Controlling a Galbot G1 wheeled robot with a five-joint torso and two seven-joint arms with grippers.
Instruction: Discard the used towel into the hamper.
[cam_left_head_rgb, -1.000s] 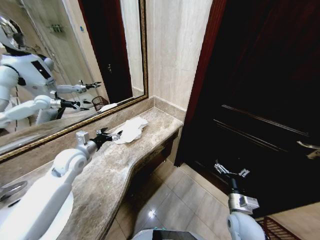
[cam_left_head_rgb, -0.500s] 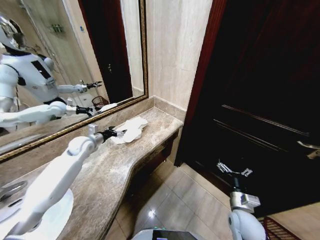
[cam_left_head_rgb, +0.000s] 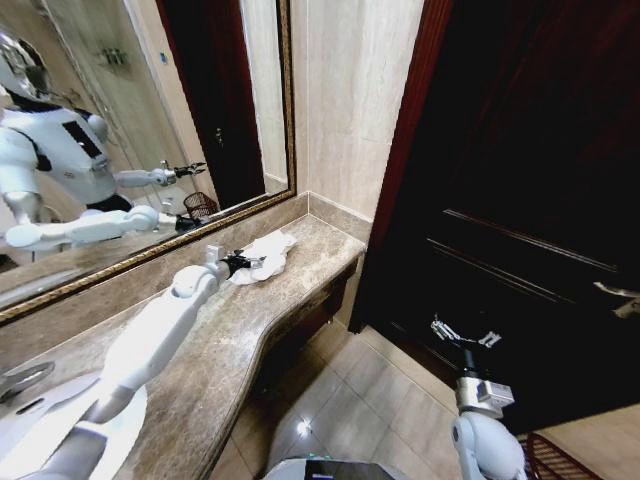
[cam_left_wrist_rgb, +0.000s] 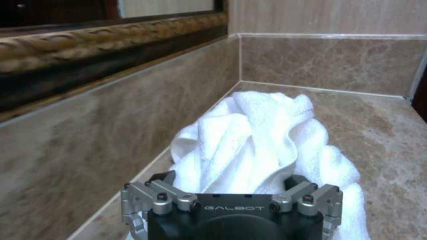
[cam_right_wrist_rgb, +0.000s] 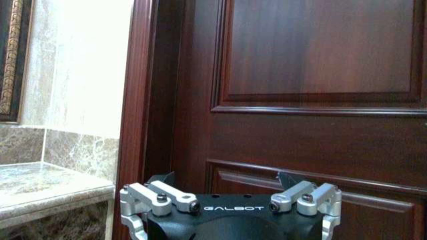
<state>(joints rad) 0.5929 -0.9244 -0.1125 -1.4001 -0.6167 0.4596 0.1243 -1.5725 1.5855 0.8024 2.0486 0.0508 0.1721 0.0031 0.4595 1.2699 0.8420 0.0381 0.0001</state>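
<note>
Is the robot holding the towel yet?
Not yet. The left gripper is open at the near edge of the white towel on the counter, jaws spread. The right gripper holds nothing.

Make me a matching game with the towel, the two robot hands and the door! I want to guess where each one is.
Things:
1. towel
2. left gripper
3. right gripper
4. door

Places or looks:
A. dark brown wood, on the robot's right
B. crumpled and white, on the marble counter near the corner
C. held out over the floor, facing the door
D. reached out over the counter, right at the towel's edge

Pairs: 1-B, 2-D, 3-C, 4-A
</note>
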